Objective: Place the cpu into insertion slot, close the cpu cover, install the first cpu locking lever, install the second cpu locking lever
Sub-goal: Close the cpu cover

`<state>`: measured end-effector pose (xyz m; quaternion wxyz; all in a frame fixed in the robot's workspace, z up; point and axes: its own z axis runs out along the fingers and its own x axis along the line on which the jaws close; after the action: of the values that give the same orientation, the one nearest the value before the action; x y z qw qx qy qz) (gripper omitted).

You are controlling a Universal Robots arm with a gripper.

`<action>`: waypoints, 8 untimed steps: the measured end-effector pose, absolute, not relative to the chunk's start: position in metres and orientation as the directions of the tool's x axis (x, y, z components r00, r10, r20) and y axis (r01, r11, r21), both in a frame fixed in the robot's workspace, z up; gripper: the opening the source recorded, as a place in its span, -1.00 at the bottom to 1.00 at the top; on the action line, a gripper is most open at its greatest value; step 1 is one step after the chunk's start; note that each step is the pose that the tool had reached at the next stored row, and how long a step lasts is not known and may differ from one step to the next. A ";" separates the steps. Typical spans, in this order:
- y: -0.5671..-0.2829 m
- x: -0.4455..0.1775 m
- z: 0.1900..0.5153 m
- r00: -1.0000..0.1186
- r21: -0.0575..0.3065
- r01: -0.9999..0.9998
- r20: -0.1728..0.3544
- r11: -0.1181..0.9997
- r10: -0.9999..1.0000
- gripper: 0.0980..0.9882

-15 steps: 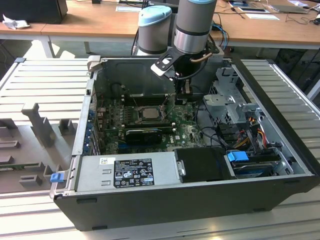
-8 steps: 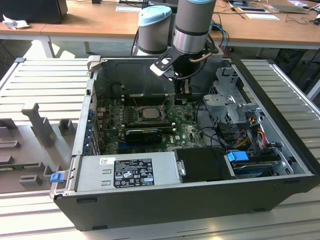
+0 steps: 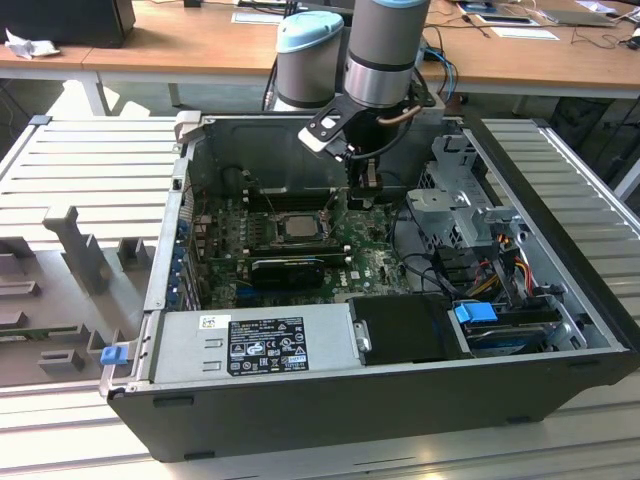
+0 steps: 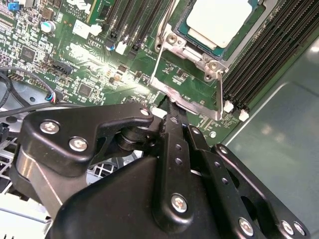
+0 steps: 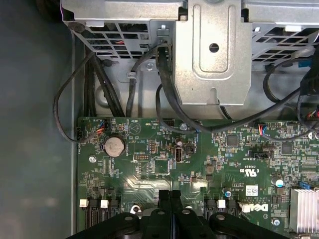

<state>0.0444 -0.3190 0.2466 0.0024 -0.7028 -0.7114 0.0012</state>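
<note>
Cpu cover (image 4: 175, 41) against closed end effector (image 4: 171, 107)

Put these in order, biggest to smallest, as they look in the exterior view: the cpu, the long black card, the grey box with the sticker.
1. The grey box with the sticker, by far.
2. The long black card.
3. The cpu, smallest; it sits farther back, but the gap is plain.

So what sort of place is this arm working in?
Probably a lab or office workshop, not a factory line: wooden desks with papers stand behind, and the open computer case lies on a slatted metal bench beside grey holding fixtures.
</note>
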 end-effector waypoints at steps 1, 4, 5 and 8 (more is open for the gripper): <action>-0.319 0.044 0.247 -0.012 -0.005 1.000 0.002 0.012 1.000 -0.98; -0.319 0.043 0.247 -0.012 -0.005 1.000 0.002 0.012 1.000 -0.98; -0.319 0.043 0.247 -0.012 -0.005 1.000 0.002 0.012 1.000 -0.98; -0.319 0.042 0.247 -0.012 -0.005 1.000 0.002 0.012 1.000 -0.98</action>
<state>0.0424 -0.3190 0.2466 0.0024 -0.7028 -0.7114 0.0012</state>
